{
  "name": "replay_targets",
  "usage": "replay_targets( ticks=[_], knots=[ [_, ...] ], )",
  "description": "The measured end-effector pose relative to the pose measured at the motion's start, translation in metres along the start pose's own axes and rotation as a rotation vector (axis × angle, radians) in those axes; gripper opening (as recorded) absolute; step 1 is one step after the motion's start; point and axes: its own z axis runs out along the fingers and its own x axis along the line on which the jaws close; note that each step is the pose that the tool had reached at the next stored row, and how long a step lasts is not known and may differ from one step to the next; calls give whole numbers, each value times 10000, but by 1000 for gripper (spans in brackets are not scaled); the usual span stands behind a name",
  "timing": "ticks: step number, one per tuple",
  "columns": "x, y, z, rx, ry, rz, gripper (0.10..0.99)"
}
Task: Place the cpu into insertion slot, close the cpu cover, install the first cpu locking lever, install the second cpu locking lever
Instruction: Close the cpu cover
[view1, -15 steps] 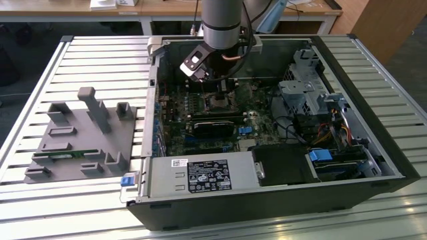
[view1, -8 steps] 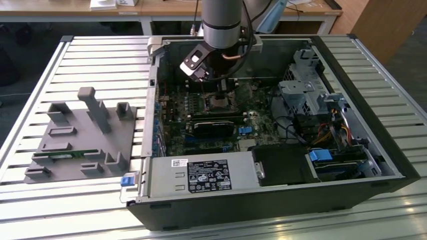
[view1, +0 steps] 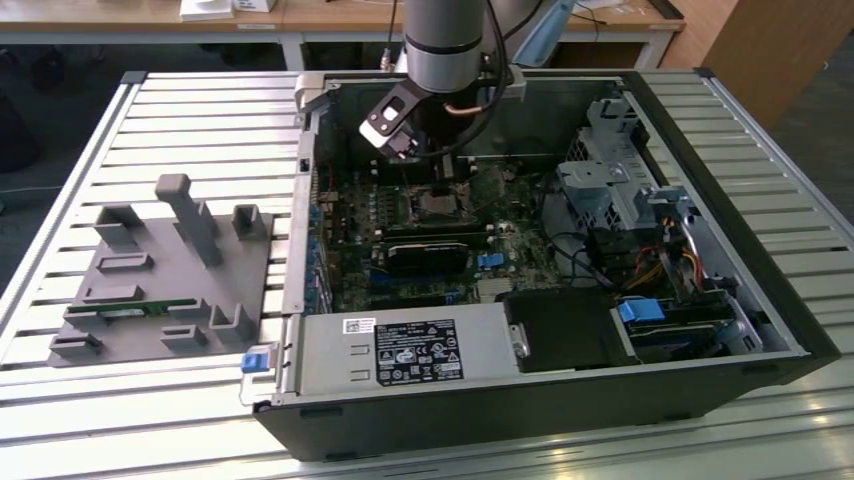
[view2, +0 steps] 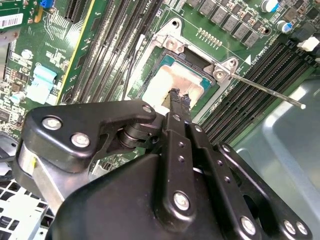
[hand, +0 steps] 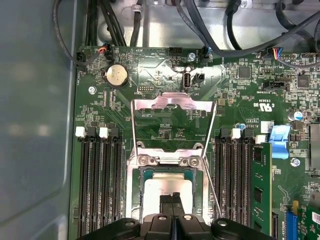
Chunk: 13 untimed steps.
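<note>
1. Silver-topped cpu (hand: 167, 184) lies flat inside the insertion slot (hand: 134, 192). A pale smear shows on its top in the second wrist view.
2. Cpu cover (hand: 172, 102) is swung open and stands back off the slot at its hinge side. Green board shows thru its window.
3. Thin lever rod (view2: 265, 91) angles out from a slot corner, across the memory slots (hand: 100, 185).
4. Gripper (view2: 179, 95) is right over the cpu. Fingers (hand: 167, 205) are clenched together w/ nothing between them, tips at the cpu's top. Touching or just above: can't tell.
5. Memory slots flank the insertion slot on both sides. Coin cell (hand: 116, 75) sits beyond the open cover.
6. Exterior view: arm (view1: 441, 40) reaches down into the open pc case (view1: 534, 420), which lies on a slatted worktop (view1: 200, 110).
7. Grey fixture (view1: 160, 270) sits on the worktop near the case, at the exterior view's left.
</note>
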Motion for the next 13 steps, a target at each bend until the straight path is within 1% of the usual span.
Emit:
replay_targets(
  ticks=[6,10,13],
  knots=[
    [0,3,-54,29,-1,1,106],
    [0,6,-73,30,-1,1,106],
    [0,23,-84,30,-1,1,106]
  ],
)
